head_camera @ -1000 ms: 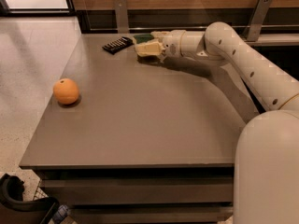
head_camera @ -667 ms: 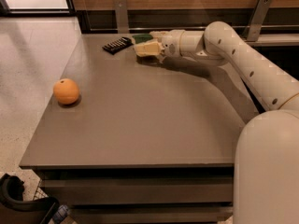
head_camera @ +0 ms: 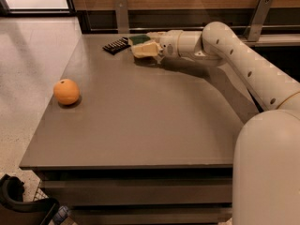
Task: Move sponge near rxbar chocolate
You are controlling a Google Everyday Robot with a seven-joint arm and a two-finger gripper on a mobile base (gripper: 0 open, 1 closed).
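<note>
Side grasp of a soft object. The gripper point(head_camera: 152, 49), at the far edge of the grey desk point(head_camera: 140, 125), was open around the sponge point(head_camera: 143, 48), a rectangular pad with a dark green scrub top and a pale yellow foam body. The sponge sat just beside the rxbar chocolate point(head_camera: 116, 45), a flat, nearly black wrapped bar; whether the two touched could not be told. A round orange fruit point(head_camera: 66, 91) lay well apart, near the left edge. The sponge was judged light, soft, compressible and not fragile. It was best taken across its foam sides, where a firm pinch could be tolerated.
</note>
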